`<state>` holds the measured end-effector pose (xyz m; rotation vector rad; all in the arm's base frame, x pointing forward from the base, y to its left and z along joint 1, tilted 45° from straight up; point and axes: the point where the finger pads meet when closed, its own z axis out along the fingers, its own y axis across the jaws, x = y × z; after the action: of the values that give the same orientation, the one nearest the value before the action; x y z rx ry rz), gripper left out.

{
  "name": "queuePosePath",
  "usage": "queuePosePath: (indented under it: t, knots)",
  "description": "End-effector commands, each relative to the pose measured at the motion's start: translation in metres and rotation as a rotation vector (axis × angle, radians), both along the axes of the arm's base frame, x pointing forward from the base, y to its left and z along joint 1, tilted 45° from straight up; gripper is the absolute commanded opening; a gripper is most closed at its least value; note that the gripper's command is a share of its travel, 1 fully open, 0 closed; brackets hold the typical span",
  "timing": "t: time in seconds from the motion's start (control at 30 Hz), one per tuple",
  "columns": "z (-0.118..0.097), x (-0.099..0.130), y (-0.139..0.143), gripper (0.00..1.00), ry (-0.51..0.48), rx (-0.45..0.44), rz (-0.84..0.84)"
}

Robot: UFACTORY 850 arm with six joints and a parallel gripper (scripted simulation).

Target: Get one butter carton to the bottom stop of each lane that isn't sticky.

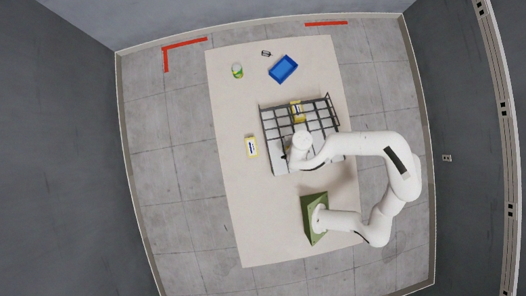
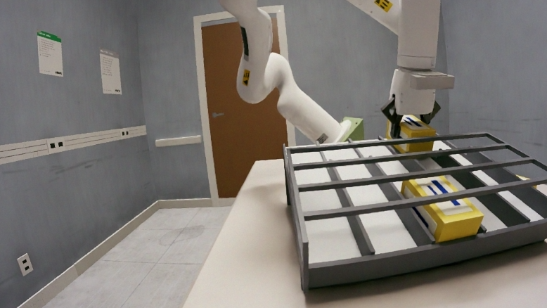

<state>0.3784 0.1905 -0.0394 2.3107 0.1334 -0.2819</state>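
The grey sloped shelf (image 1: pixel 299 132) stands on the table; it also shows in the exterior view (image 2: pixel 413 202). One yellow butter carton (image 2: pixel 441 208) (image 1: pixel 297 111) lies in the middle lane against the bottom stop. My gripper (image 2: pixel 410 122) is shut on a second butter carton (image 2: pixel 410 131) and holds it just above the shelf's high end, about the middle lane or the one to its right in this view. From above, my wrist hides this carton and most of the gripper (image 1: pixel 286 151). A third carton (image 1: pixel 251 146) lies flat on the table beside the shelf.
A blue bin (image 1: pixel 282 68), a green-and-yellow can (image 1: pixel 237 70) and a small black object (image 1: pixel 266 53) stand at the table's far end. My green base mount (image 1: pixel 314 217) sits behind the shelf's high end.
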Motion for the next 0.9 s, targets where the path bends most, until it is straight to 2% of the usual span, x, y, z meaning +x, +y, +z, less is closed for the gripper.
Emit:
queuePosePath:
  t: [0.0,0.87]
  knots:
    - [-0.0005,0.0006,-0.0005,0.00,-0.001,0.001,0.001]
    - [-0.0023,0.0001,-0.0030,0.00,-0.001,0.001,0.001]
